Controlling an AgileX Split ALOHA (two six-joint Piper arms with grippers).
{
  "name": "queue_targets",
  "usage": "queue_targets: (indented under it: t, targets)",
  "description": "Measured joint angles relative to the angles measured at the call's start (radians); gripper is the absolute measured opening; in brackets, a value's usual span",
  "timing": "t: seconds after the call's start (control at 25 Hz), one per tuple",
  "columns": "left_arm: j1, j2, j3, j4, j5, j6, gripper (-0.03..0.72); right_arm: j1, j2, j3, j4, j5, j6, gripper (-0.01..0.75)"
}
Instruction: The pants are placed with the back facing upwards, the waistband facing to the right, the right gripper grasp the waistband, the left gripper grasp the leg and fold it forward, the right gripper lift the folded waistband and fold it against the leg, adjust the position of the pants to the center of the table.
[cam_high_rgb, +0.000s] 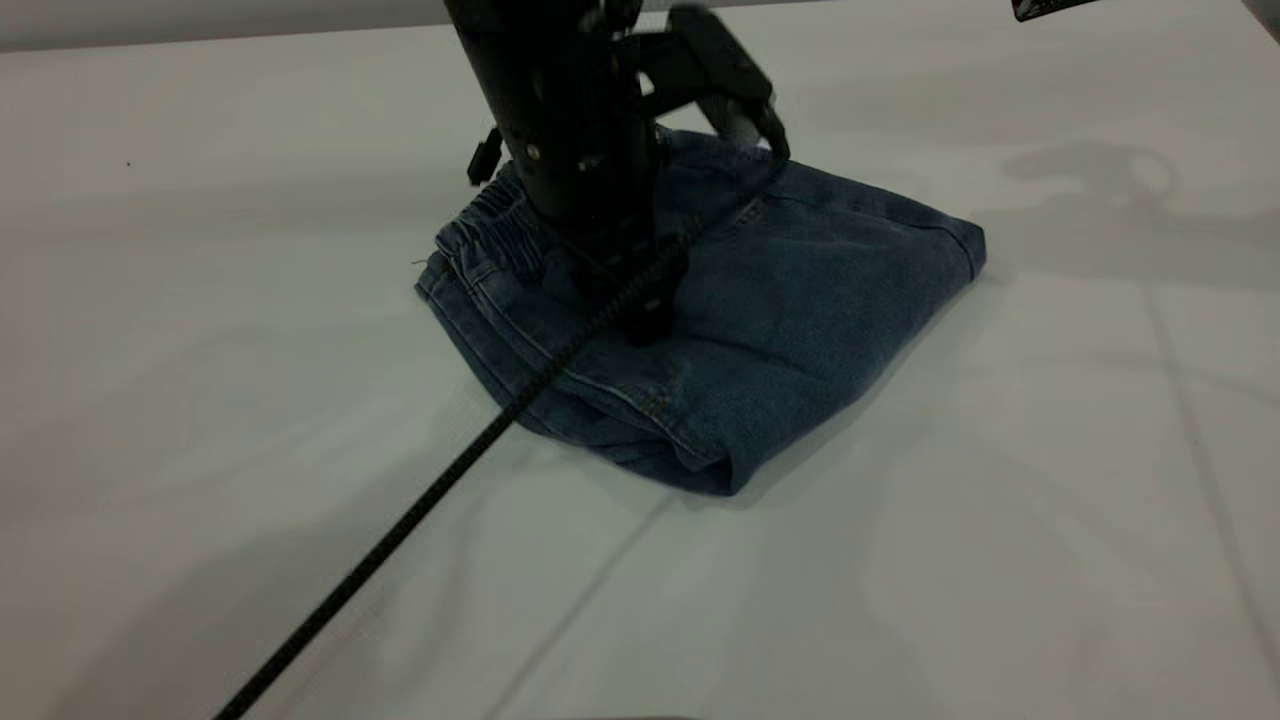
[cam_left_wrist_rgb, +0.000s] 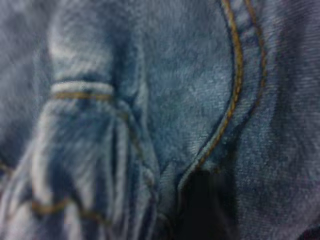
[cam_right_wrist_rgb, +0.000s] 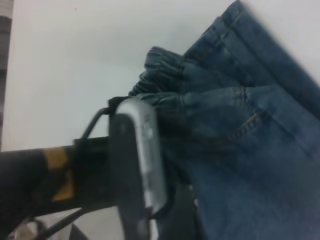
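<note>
Pants (cam_high_rgb: 800, 300): faded blue denim, matt, visible twill weave, tan thread seams. Waistband (cam_high_rgb: 490, 235): same cloth, gathered and ruched. Table (cam_high_rgb: 1000, 550): smooth, matt white. Arm cable (cam_high_rgb: 450, 470) beside the fingers: black braided sleeve, rough. Cylinder (cam_right_wrist_rgb: 142, 160) behind the fingers: pale grey, smooth, slight sheen.

no readable text anywhere, faint marks on grey cylinder (cam_right_wrist_rgb: 145, 150) perhaps lettering

A long black braided cable (cam_high_rgb: 440, 490) runs across the white top, from the near left corner up toward the middle, lying slanted. A small dark thing (cam_high_rgb: 1050, 8) peeks in at the far right edge; it is cut off, so what it is cannot be told.
</note>
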Motion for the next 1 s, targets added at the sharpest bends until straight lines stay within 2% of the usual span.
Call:
queue_targets:
  t: [0.16,0.4,0.64,0.84,1.0]
  targets:
    - [0.002,0.013,-0.003,0.006,-0.007,-0.095,0.528,0.000,0.000,0.000,-0.001,0.015,-0.002,0.559]
    - [0.010,0.013,-0.005,0.006,-0.007,-0.346,0.528,0.000,0.000,0.000,-0.004,0.026,-0.006,0.559]
    - [0.010,0.014,-0.008,0.016,0.001,-0.699,0.514,0.000,-0.003,0.000,-0.004,0.039,-0.010,0.559]
    - [0.010,0.014,-0.009,0.122,0.065,-0.977,0.485,0.000,-0.003,0.000,-0.019,0.045,-0.014,0.559]
    - [0.010,0.014,-0.009,0.209,0.107,-1.272,0.484,0.000,-0.003,0.000,-0.020,0.052,-0.018,0.559]
